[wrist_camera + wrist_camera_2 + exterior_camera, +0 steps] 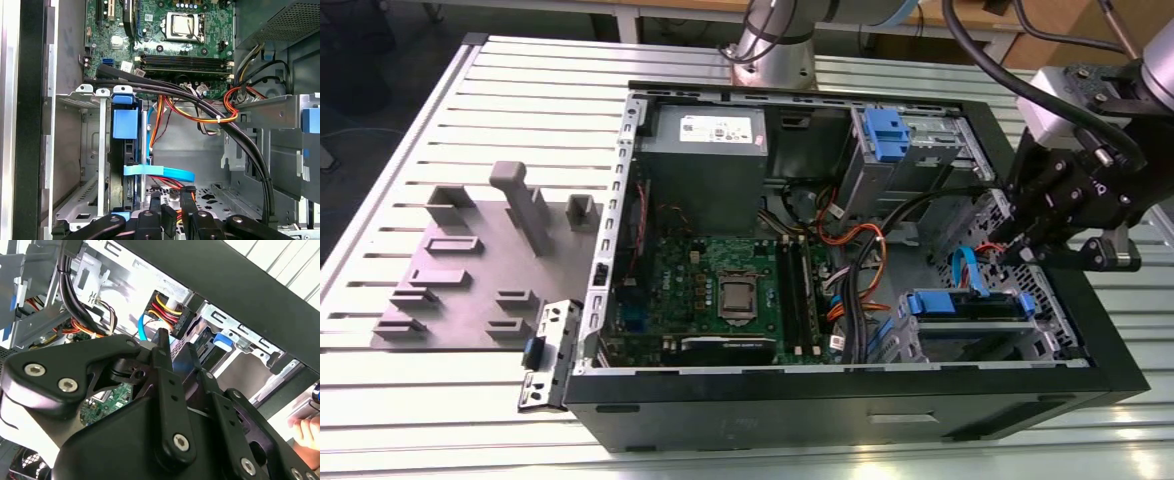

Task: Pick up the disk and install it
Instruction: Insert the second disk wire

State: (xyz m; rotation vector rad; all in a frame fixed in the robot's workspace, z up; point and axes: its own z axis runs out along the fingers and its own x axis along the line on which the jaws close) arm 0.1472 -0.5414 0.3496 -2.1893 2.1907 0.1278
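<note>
Spotter: Closest to your wrist cameras are the black links of your gripper (169, 212), and its fingers (148, 220) are apart and empty, short of a black power connector (169, 220) with red, yellow and black wires.

Operator: Where is that in the wider scene?

Spotter: In the exterior view your gripper (1017, 252) hangs inside the open computer case (854, 405), at the exterior view's right, just above the lower drive cage (1041, 340).

Operator: And the disk?

Spotter: You'll find the disk (966, 303) seated in that lower cage, its blue rail facing up. In the first wrist view the disk (125, 124) stands on edge in the cage, with its blue tab between the metal walls. A flat blue cable (160, 173) crosses just beside it, near your fingertips.

Operator: Does the connector touch the disk?

Spotter: You can't tell that from these views. In the second wrist view the power connector (167, 315) sits at your fingertip, close to the cage wall.

Operator: Anything else around?

Spotter: You have the motherboard (720, 290) in the middle of the case and the power supply (707, 130) at the far end. A grey fixture plate (467, 270) lies on the slatted table (454, 410), at the exterior view's left, well apart from your gripper. A person's hand (306, 429) shows at the edge of the second wrist view
</note>
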